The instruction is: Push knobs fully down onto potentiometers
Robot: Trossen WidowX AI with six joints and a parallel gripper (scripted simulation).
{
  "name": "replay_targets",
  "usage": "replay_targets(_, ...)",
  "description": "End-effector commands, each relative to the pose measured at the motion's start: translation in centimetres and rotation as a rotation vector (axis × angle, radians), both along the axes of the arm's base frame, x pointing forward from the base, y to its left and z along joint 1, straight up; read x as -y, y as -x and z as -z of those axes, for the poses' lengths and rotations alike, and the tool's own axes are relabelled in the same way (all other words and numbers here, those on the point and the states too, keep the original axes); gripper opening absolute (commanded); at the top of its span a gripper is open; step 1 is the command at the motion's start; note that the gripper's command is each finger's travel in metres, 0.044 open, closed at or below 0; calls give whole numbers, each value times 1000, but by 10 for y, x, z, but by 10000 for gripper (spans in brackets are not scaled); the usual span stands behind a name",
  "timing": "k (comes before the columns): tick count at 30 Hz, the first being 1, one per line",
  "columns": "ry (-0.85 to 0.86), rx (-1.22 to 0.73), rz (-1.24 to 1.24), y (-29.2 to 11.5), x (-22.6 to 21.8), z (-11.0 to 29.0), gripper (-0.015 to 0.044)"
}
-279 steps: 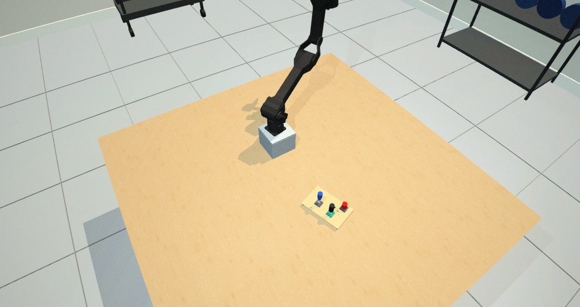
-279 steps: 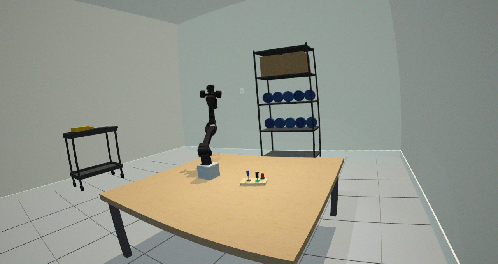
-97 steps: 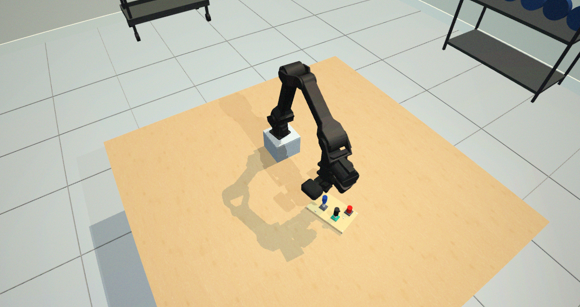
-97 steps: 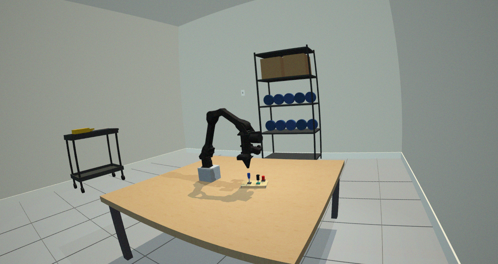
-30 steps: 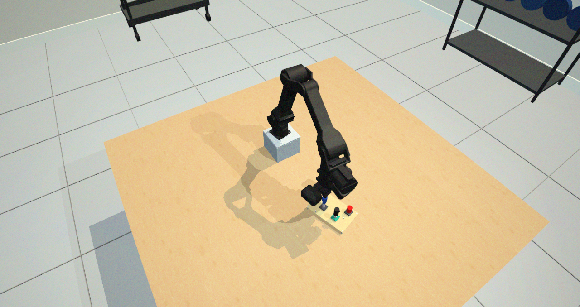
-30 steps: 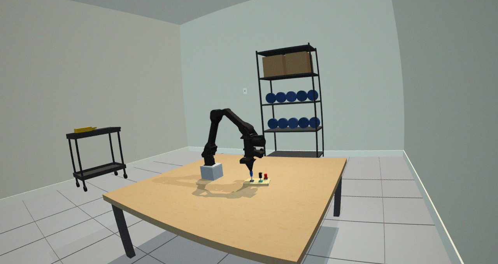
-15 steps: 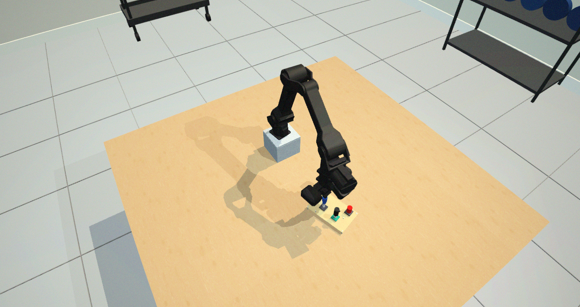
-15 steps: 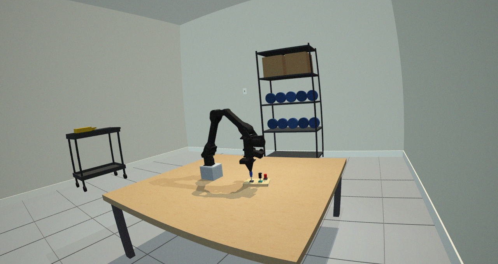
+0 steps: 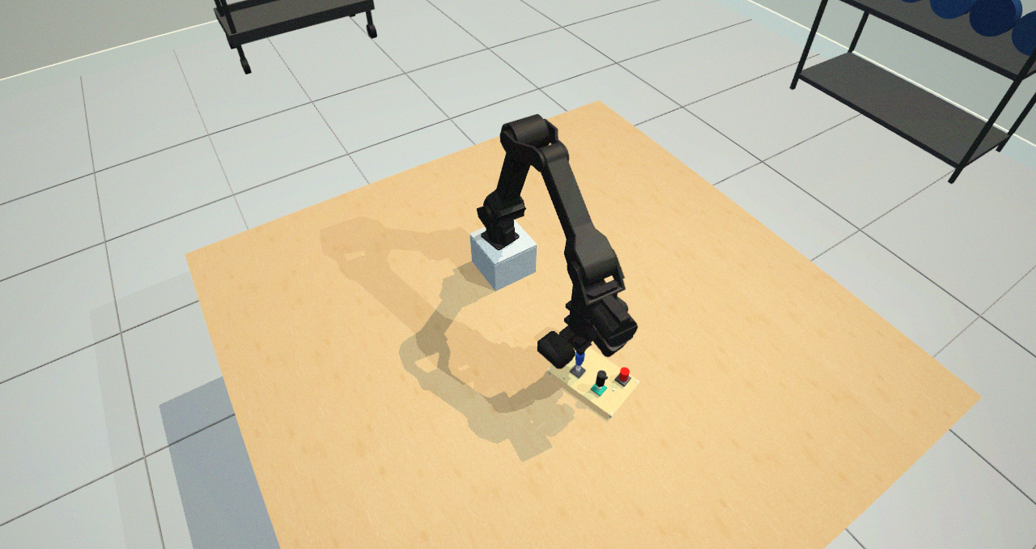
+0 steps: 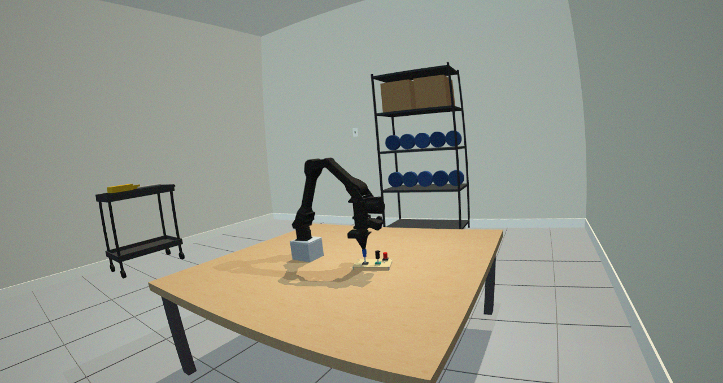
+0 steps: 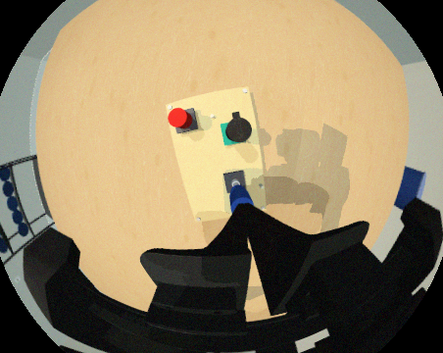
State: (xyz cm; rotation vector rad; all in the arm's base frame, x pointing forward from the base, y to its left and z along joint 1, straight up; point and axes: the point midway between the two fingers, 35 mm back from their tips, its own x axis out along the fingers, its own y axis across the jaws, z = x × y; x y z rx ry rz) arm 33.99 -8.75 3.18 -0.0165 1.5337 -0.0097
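A small tan circuit board stands on the table with three potentiometers in an L shape. A blue knob sits high on its shaft over a grey base. A black knob stands on a green base. A red knob sits low on a dark base. My gripper is shut, with its tips directly above the blue knob and touching its top.
The arm's grey base block stands behind the board on the wooden table. A black shelf rack with blue discs and a black cart stand on the floor away from the table.
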Motion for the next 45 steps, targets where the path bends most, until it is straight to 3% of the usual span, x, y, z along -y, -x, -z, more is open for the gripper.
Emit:
replay_targets(1, -4, -2, 6, -2, 0, 8, 0)
replay_targets(45, -4, -3, 6, -2, 0, 22, 0)
